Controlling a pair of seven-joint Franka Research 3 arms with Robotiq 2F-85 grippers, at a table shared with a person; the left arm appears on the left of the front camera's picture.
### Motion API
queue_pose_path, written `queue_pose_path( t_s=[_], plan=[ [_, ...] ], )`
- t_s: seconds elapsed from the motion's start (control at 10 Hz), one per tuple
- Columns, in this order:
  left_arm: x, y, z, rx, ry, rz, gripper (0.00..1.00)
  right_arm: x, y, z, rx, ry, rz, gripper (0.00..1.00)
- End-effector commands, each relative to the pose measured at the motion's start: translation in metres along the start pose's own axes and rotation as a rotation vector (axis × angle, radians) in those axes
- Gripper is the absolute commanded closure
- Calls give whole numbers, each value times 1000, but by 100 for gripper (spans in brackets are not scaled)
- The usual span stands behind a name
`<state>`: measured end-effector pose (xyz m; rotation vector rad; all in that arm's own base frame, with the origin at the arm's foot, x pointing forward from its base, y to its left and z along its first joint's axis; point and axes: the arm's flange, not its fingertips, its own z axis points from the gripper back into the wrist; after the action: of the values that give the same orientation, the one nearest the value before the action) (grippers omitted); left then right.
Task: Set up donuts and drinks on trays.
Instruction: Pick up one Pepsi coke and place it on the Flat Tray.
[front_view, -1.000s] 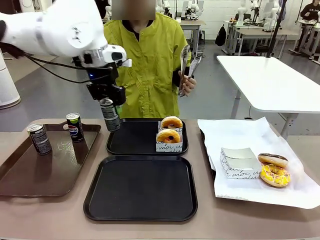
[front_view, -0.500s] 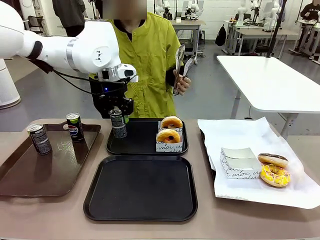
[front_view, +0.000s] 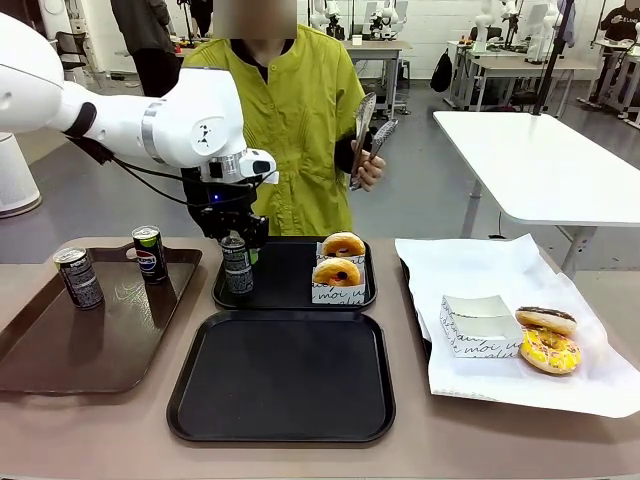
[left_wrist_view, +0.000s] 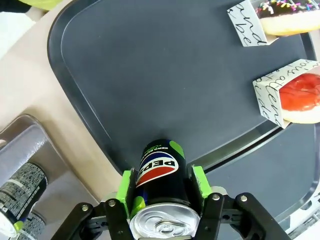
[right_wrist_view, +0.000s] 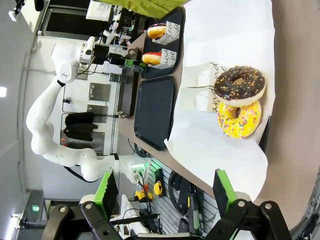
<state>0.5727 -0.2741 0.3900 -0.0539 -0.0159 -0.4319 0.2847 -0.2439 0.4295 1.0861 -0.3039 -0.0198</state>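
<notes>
My left gripper (front_view: 234, 240) is shut on a dark Pepsi can (front_view: 237, 266), held upright at the left end of the far black tray (front_view: 290, 292); whether the can touches the tray I cannot tell. In the left wrist view the green pads (left_wrist_view: 127, 186) clamp the can (left_wrist_view: 159, 167) over the tray (left_wrist_view: 165, 85). Two boxed glazed donuts (front_view: 337, 273) sit at that tray's right end. The near black tray (front_view: 282, 375) is bare. My right gripper (right_wrist_view: 165, 192) hangs open, raised off to the side of the chocolate donut (right_wrist_view: 240, 85) and the yellow sprinkled donut (right_wrist_view: 240, 116).
At the left, a brown tray (front_view: 60, 345) holds two more cans (front_view: 78, 277). White paper (front_view: 480, 270) on the right carries an empty white box (front_view: 478, 325), a chocolate donut (front_view: 545, 320) and a yellow donut (front_view: 549, 350). The person across the table holds metal tongs (front_view: 366, 125).
My left gripper has carried the can to the right and down, from above the brown tray's edge to the far black tray's left end. The person's tongs barely shifted.
</notes>
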Motion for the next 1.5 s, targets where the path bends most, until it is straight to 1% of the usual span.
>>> queue_pose_path(
  t_s=[0.0,0.1,0.2,0.3,0.4,0.5,0.6,0.7,0.8,0.9,1.1,1.3,1.4],
  plan=[
    [-2,-5,-12,75,-38,10,43,0,1,-2,17,-14,5,0],
    [-2,-7,-15,86,-37,1,43,0,1,-2,17,-14,5,0],
    [-5,-10,-13,88,-38,-5,0,0,1,-2,17,-14,5,0],
    [-9,-13,-5,77,-59,2,0,0,1,-2,17,-14,5,0],
    [-16,-17,12,74,-77,-4,0,0,1,-2,17,-14,5,0],
    [-24,-21,32,88,-85,-7,20,0,1,-2,17,-14,5,0],
    [-41,-25,53,102,-96,-7,11,0,1,-2,17,-14,5,0],
    [-60,-28,71,107,-118,-22,0,0,1,-2,17,-14,5,0],
    [-83,-29,86,91,-129,-29,0,0,1,-2,17,-14,5,0],
    [-99,-28,96,90,-135,-42,0,0,1,-2,17,-14,5,0],
    [-131,-16,104,91,-127,-52,0,0,1,-2,17,-14,5,0],
    [-170,-2,106,92,-158,-13,0,0,1,-2,17,-14,5,0],
    [-175,6,109,78,-172,12,0,0,1,-2,17,-14,5,0]
  ],
)
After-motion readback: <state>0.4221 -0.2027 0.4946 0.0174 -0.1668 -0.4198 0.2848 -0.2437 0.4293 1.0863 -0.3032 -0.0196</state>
